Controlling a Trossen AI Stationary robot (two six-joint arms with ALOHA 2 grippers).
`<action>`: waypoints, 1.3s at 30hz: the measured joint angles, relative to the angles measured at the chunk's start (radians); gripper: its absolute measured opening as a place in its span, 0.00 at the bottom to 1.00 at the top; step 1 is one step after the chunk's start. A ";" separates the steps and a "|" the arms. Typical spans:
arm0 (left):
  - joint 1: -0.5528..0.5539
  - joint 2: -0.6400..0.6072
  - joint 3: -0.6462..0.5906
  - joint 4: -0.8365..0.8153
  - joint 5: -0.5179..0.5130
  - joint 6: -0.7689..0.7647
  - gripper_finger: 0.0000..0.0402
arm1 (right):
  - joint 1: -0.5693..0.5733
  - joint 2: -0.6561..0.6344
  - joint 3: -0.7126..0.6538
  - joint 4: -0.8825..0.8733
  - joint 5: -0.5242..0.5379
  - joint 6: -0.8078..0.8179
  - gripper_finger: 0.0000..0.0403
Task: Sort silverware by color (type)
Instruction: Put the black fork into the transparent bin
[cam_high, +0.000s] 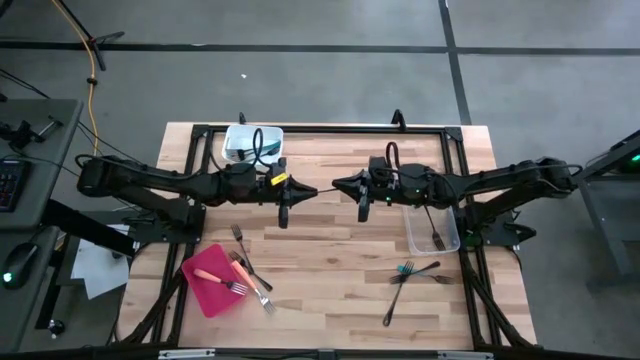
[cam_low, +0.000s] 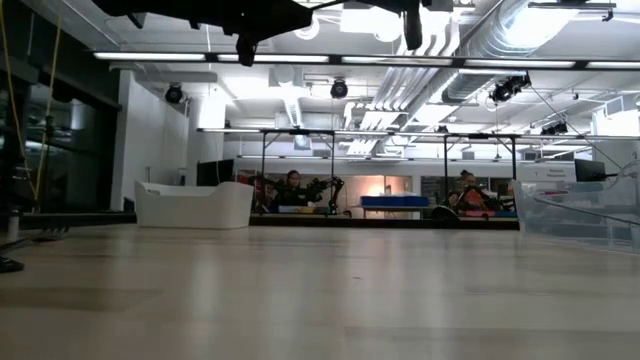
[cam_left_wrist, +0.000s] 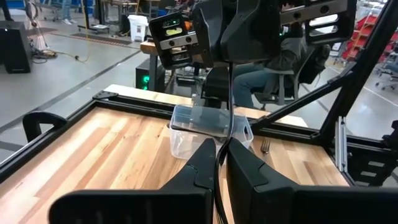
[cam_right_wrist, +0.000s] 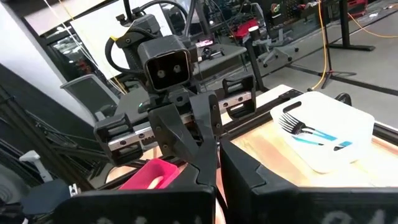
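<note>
Nearest the front edge of the wooden surface (cam_high: 330, 255): a red tray (cam_high: 212, 279) at front left, carrying an orange-handled utensil (cam_high: 222, 281) and overlapped at its right corner by a few dark forks (cam_high: 251, 270) fanned onto the bare wood. At front right, another small cluster of forks (cam_high: 412, 273), one with a teal handle, plus a long dark utensil (cam_high: 394, 301) lying diagonally, all loose on the wood. Just behind that cluster, at the right, a clear tub (cam_high: 431, 228) holding one dark fork (cam_high: 435, 235). Above the middle of the surface, raised well off the wood, the left gripper (cam_high: 320, 190) and the right gripper (cam_high: 340, 183), tips pointing at each other and nearly meeting at centre; in the low view, only as dark shapes at the top edge. Left gripper pressed together on a thin dark utensil running down between its fingers (cam_left_wrist: 202, 165) in the left wrist view. Right gripper likewise pressed together, the other end of the same utensil between its fingers (cam_right_wrist: 239, 168). Farthest back, at rear left, a white tub (cam_high: 250, 141) containing forks with teal handles (cam_right_wrist: 311, 134), seen best in the right wrist view.
</note>
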 joint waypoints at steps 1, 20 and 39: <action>0.000 -0.003 0.000 -0.008 0.000 0.003 0.01 | 0.000 0.001 0.000 0.000 -0.001 0.004 0.00; 0.009 -0.166 0.000 -0.161 -0.111 0.035 0.01 | -0.081 -0.046 0.001 -0.004 -0.019 0.067 0.61; -0.006 -0.163 -0.050 -0.007 -0.059 -0.001 0.01 | -0.081 0.000 0.000 0.175 -0.053 0.010 0.65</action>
